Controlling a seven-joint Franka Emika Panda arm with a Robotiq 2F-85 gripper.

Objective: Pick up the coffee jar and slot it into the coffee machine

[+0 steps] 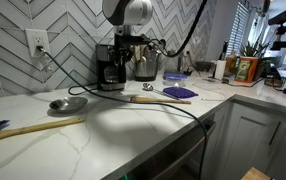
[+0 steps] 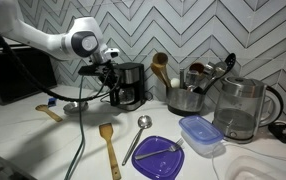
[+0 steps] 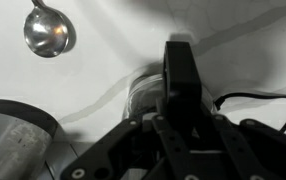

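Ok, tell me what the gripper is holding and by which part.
Likely the coffee jar, but I cannot tell by which part: the gripper hangs at the coffee machine, and its own fingers block the wrist view.

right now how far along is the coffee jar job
Done: nothing certain. The coffee jar seems to sit low at the front of the coffee machine, but it is too dark to tell if it is slotted. In hand: the pincer hovers beside the machine, holding something, likely the coffee jar. Left: if unseated, slot it.
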